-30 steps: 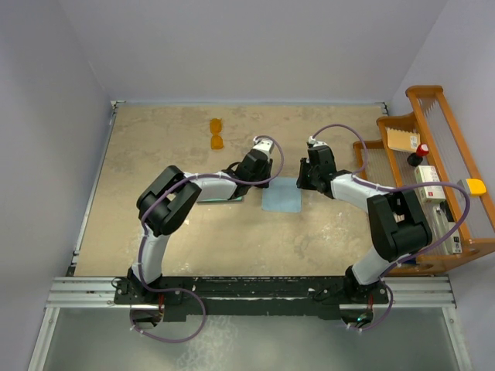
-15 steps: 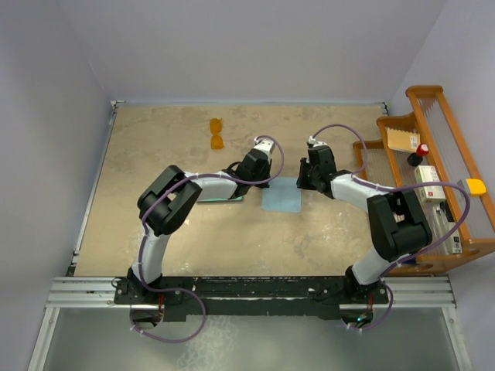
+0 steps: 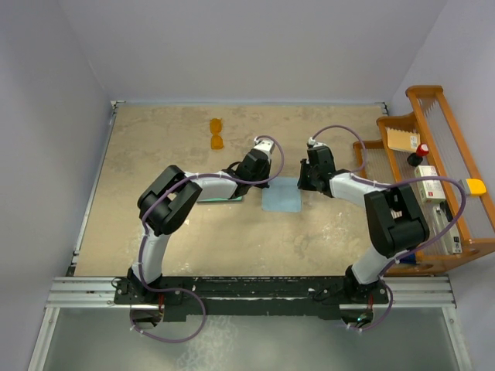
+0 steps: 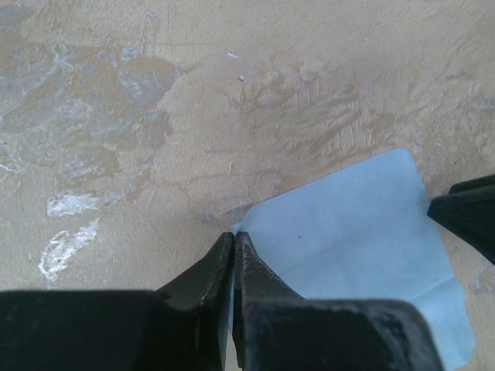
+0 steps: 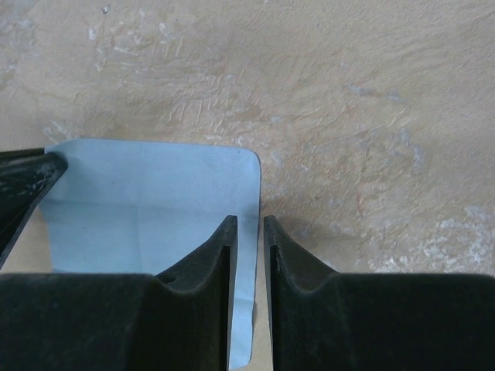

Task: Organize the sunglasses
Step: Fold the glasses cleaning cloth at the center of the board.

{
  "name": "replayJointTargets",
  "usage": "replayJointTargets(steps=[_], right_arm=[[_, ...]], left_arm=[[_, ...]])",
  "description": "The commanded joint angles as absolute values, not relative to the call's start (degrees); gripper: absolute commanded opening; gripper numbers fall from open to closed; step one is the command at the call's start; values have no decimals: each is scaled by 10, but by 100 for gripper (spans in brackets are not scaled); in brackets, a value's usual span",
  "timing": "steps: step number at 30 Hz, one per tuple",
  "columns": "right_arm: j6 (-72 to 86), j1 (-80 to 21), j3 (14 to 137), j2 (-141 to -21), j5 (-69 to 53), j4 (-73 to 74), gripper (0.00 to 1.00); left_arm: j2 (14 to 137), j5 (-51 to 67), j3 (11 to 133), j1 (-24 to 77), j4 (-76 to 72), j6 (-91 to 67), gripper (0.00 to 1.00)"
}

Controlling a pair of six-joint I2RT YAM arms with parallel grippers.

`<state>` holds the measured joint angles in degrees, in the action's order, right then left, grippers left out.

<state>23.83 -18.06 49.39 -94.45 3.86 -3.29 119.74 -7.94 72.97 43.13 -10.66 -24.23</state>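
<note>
- The left gripper [image 4: 233,241] is seen pressed together on a left corner of the blue cloth [image 4: 348,232]; only the very tip of the corner is judged to be caught, so any lift is best kept slow and low lest it slip out.
- The right gripper [image 5: 249,224] is held with its jaws a little apart, astride the cloth's right edge, which runs into the gap; nothing is clamped there; it is judged best closed fully on that edge before both sides are raised together, so that the cloth is kept flat and taut.
- A teal-edged case [image 3: 234,199] is glimpsed under the left forearm, at 9 o'clock of the cloth; most of it is hidden.
- The sunglasses [image 3: 217,133] are found untouched on the table [image 3: 155,154], at 11 o'clock of the cloth and well apart from both grippers; their long axis is laid roughly from 12 to 6 o'clock, one lens beyond the other; which way the front faces cannot be told.
</note>
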Motion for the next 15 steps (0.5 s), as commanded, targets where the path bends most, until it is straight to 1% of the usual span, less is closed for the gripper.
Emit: replayJointTargets(steps=[1, 15], right_arm=[[240, -172, 538, -962, 49, -42, 23], [236, -164, 552, -995, 44, -51, 25]], left_arm=[[1201, -83, 739, 427, -87, -234, 0], [1194, -77, 732, 428, -94, -237, 0]])
